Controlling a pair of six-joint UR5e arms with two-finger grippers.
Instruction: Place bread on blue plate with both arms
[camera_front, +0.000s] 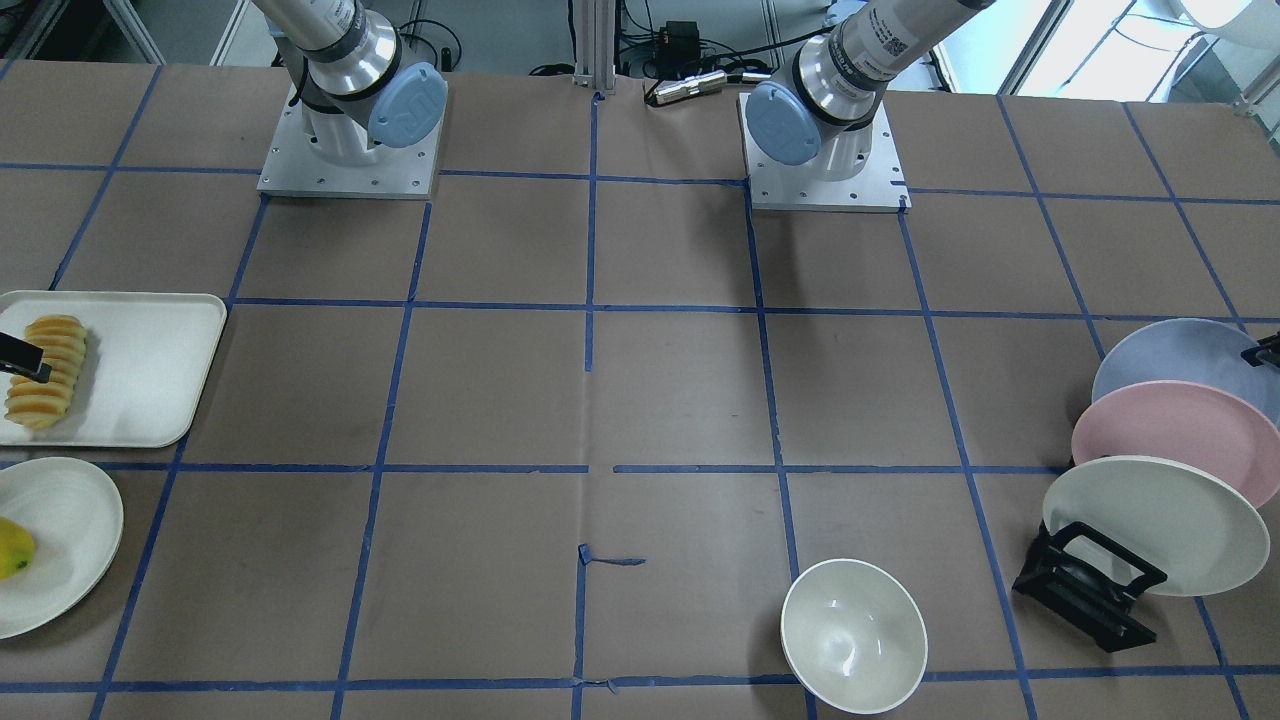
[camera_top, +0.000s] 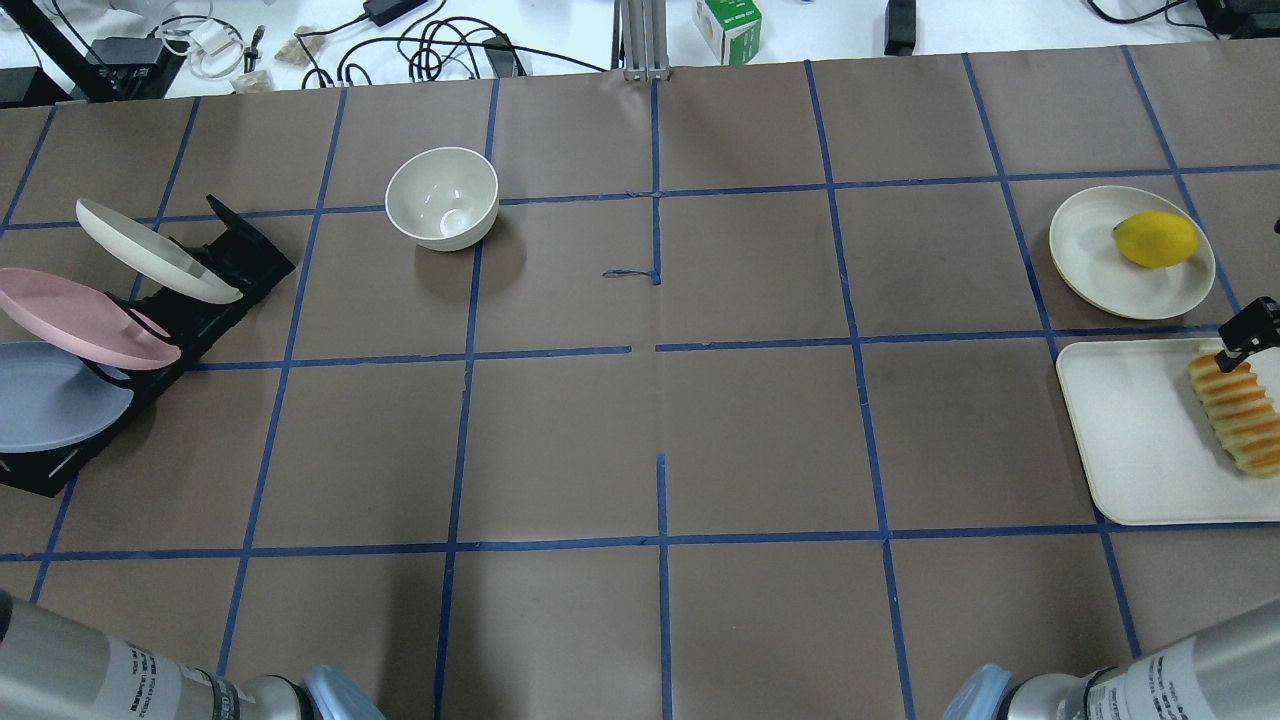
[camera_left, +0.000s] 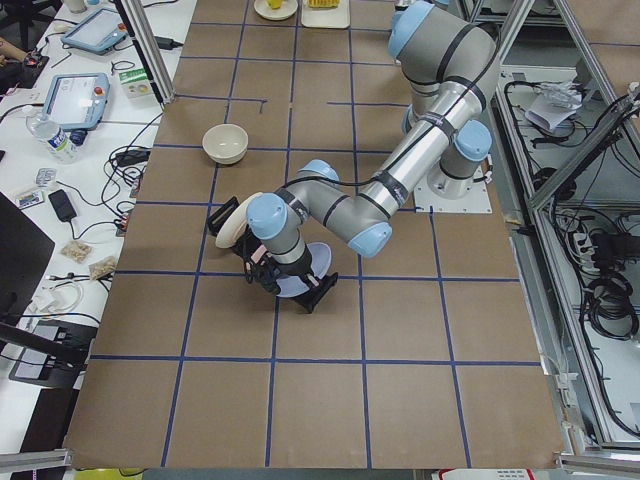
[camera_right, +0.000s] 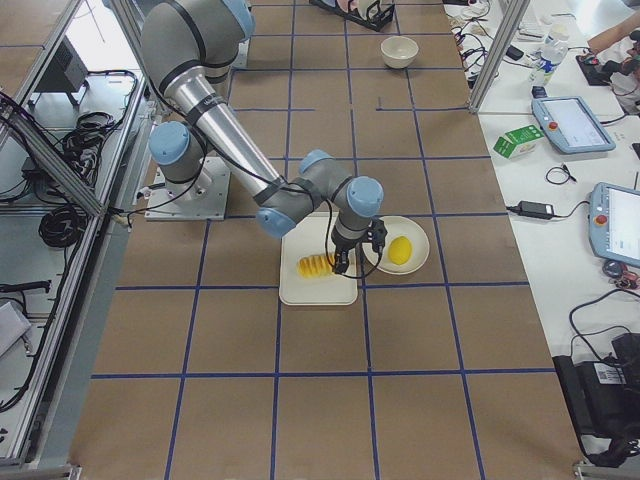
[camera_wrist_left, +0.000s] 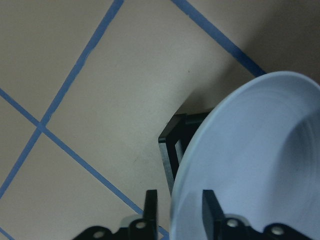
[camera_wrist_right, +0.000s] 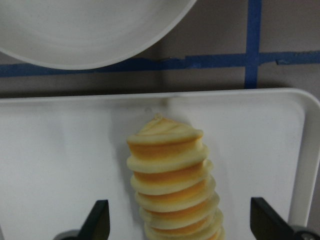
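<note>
The bread (camera_front: 50, 375) is a row of yellow-orange slices lying on a white tray (camera_front: 150, 370). It also shows in the overhead view (camera_top: 1235, 405) and the right wrist view (camera_wrist_right: 172, 185). My right gripper (camera_wrist_right: 180, 220) is wide open just above the bread, with one finger on each side. The blue plate (camera_front: 1180, 355) leans in the last slot of a black rack (camera_front: 1085, 585). My left gripper (camera_wrist_left: 180, 207) straddles the rim of the blue plate (camera_wrist_left: 260, 160). Its jaws stand close together, with a small gap showing beside the rim.
A pink plate (camera_front: 1170, 430) and a cream plate (camera_front: 1150, 520) lean in the same rack. A white bowl (camera_front: 853, 635) stands at the table's far side. A small white plate (camera_top: 1100, 280) with a yellow fruit (camera_top: 1155, 238) sits beside the tray.
</note>
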